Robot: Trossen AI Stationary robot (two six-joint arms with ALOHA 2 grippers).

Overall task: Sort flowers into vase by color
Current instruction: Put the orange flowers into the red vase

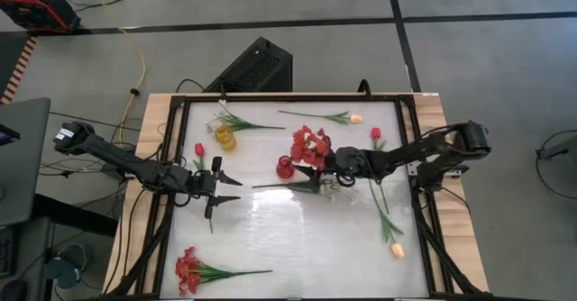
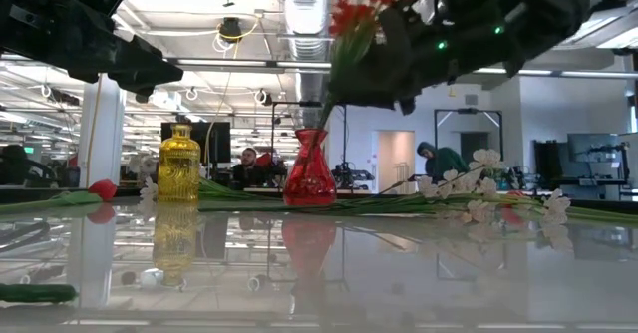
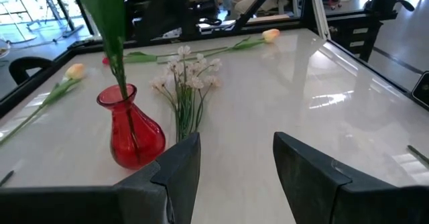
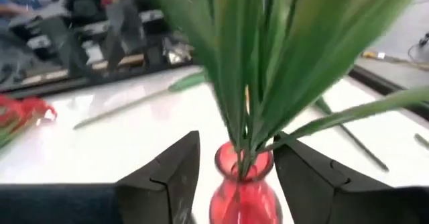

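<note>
A red vase [image 1: 285, 167] [image 4: 241, 192] stands mid-table, and a bushy red flower cluster [image 1: 309, 146] [image 2: 364, 4] rests with its green stems [image 4: 248, 83] in the vase's neck. My right gripper [image 1: 334, 162] [image 4: 234, 177] is open, just to the right of the vase. Its fingers stand on either side of the stems without visibly touching them. My left gripper [image 1: 221, 188] [image 3: 234, 167] waits open at the table's left with nothing between its fingers. A yellow vase [image 1: 225, 137] [image 2: 179, 166] stands at the far left.
Lying on the table are a white spray [image 1: 329, 182] [image 3: 188, 76] beside the red vase, peach tulips [image 1: 356, 118] [image 1: 397, 250], red tulips [image 1: 199, 149] [image 1: 376, 133] and a red cluster [image 1: 187, 269] at the near left. A black frame [image 1: 171, 157] borders the table.
</note>
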